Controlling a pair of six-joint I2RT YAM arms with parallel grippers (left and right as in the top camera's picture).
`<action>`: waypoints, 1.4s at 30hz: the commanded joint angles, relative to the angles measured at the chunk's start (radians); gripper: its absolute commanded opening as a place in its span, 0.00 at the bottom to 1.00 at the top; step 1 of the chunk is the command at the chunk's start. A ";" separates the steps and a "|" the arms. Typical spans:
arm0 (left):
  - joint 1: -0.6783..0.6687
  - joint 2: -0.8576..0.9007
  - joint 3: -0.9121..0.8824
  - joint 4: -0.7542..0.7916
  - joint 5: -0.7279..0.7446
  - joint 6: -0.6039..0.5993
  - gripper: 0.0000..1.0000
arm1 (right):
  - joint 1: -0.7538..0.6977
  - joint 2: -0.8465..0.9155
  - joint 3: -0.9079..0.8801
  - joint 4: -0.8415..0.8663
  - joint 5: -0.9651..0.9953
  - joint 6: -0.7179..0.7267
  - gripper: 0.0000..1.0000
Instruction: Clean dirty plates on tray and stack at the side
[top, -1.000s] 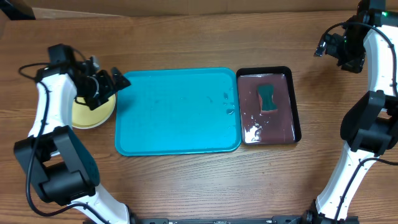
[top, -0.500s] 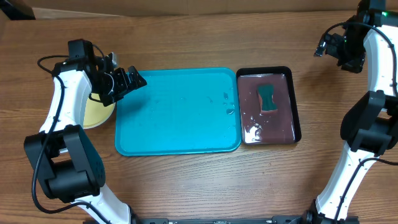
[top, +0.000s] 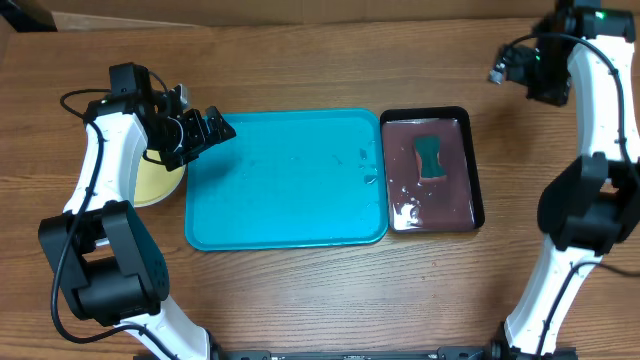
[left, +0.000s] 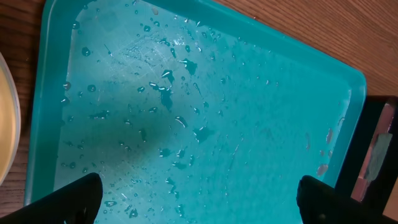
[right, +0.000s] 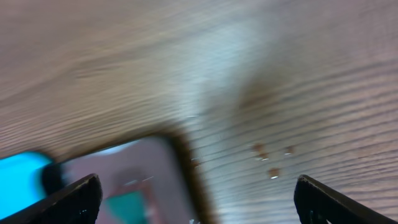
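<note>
Wood-grain table (top: 300, 300) fills the overhead view, with bare surface along the near edge, the far edge and the far right corner. At its middle lies the turquoise tray (top: 285, 180), long side running left to right. Its floor carries nothing but scattered water droplets (left: 165, 93), which are thickest toward the left far part. Its low rim is free on the near and far sides.

Just right of it, almost touching along one long edge, sits the narrower black tray (top: 428, 111), which holds dark liquid. A green sponge (top: 430, 158) lies in the far half of that liquid.

Left of the turquoise tray, just beside its rim, a yellow-green plate (top: 150, 185) rests on the table. The left arm crosses over and hides much of it, so I cannot tell whether other plates lie beneath.

The left gripper (top: 212, 140) hangs above the turquoise tray's far left corner. Its jaws are spread wide and hold nothing.

The right gripper (right: 199, 199) is over bare wood beyond the black tray's far right corner. Its jaws are also spread wide and hold nothing. That view is blurred, though a few small specks (right: 270, 163) show on the wood below.
</note>
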 joint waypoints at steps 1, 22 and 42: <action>-0.003 -0.023 0.000 0.001 0.014 0.026 1.00 | 0.060 -0.265 0.019 0.003 -0.006 0.000 1.00; -0.003 -0.023 0.000 0.001 0.014 0.026 1.00 | 0.358 -1.066 -0.038 -0.027 -0.006 -0.003 1.00; -0.003 -0.023 0.000 0.001 0.014 0.026 1.00 | 0.355 -1.893 -1.247 0.975 0.042 -0.030 1.00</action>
